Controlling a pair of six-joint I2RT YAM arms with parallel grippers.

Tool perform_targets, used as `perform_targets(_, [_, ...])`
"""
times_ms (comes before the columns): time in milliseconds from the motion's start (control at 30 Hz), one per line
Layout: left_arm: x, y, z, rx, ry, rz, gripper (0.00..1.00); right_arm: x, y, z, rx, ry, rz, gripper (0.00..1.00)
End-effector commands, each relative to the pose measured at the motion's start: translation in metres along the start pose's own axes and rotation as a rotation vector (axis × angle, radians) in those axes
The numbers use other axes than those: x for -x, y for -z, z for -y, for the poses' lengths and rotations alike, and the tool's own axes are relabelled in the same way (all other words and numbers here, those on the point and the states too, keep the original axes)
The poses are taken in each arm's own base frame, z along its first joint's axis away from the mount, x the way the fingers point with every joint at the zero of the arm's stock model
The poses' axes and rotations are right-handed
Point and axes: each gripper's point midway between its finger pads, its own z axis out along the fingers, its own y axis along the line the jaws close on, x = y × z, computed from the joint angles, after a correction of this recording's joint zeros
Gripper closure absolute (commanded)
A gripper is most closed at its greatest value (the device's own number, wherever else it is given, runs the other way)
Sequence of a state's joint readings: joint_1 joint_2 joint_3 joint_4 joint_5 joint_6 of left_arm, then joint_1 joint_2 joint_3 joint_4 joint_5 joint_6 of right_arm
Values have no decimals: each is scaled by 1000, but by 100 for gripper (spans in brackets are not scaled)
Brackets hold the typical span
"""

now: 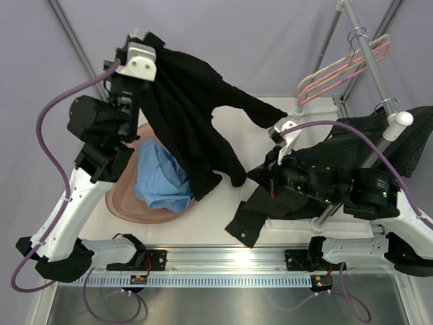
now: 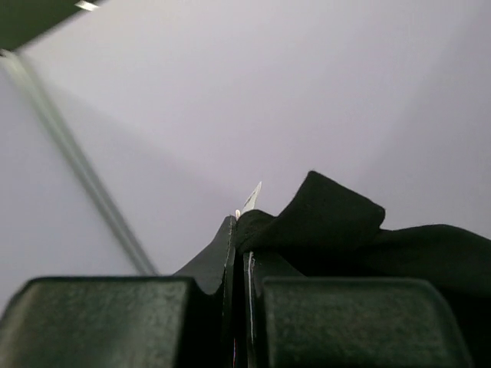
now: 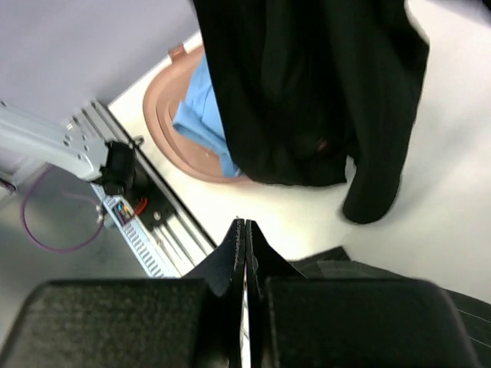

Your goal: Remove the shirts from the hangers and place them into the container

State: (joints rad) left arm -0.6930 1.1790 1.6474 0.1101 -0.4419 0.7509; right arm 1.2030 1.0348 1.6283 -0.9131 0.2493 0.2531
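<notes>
Left fingers (image 2: 211, 264) pinch black shirt (image 1: 189, 115) above container (image 1: 125, 198) holding blue shirt (image 1: 159, 179).

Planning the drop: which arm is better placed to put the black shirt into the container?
Left. The left gripper grips the black shirt hanging by the container; the right gripper is shut, apparently empty.

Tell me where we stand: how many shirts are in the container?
Done: the light blue shirt lies in the container, and two bare hangers hang on the rack. In hand: the left gripper holds the black shirt up over the container. Left: the pinstriped shirt lies outside it; the right gripper is shut on nothing.
</notes>
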Motion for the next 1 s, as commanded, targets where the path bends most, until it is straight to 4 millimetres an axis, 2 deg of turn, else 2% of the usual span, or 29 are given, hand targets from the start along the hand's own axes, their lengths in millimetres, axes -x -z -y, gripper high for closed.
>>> perform_targets(0, [57,-11,-82,204,-66,206,100,-16,-15,-7,31,-37,-29,100])
perform_targets(33, [50,-20,-83,209,-85,198,100,-22,-15,-4,19,-31,-46,100])
perform_targets(67, [51,-22,-99,262,-106,208,100,-27,-17,-2,9,-20,-61,100])
perform_targets(133, [59,-26,-114,293,-119,249,100,-42,-23,2,-6,-6,-100,100])
perform_targets(167, [54,-35,-121,311,-138,244,100,-47,-24,2,-7,-7,-114,100])
perform_targets(200, [76,-31,-135,330,-121,305,100,-57,-28,3,-11,-7,-137,100])
perform_targets(233, [82,-32,-143,344,-128,324,100,-60,-32,2,-4,-12,-141,100])
perform_targets(267, [78,-41,-147,361,-138,324,100,-65,-34,-4,23,-28,-155,100])
perform_targets(300, [98,-36,-161,389,-140,377,100,-78,-38,-4,29,-32,-183,100])
perform_targets(333, [103,-37,-164,394,-159,394,100,-81,-42,-10,53,-55,-185,100])
perform_targets(367, [103,-43,-162,391,-188,411,100,-95,-48,-10,57,-58,-215,100])
perform_targets(433, [115,-40,-168,416,-206,466,100,-103,-55,-14,70,-80,-228,100])
perform_targets(500, [118,-43,-170,417,-217,498,100,-119,-62,-13,70,-73,-272,100])
perform_targets(533, [127,-38,-179,441,-214,511,100,-121,-64,-11,60,-67,-277,100])
perform_targets(600, [129,-37,-184,448,-210,514,100,-126,-65,-7,34,-54,-299,100])
perform_targets(733, [104,-44,-194,450,-215,458,100,-123,-63,-7,42,-50,-282,100])
perform_targets(833, [95,-48,-196,451,-230,446,100,-129,-68,-6,39,-32,-304,100])
perform_targets(933, [112,-42,-199,433,-193,497,100,-139,-75,-10,54,-30,-346,100])
perform_targets(967, [128,-32,-206,452,-183,536,100,-143,-76,-10,56,-27,-354,100])
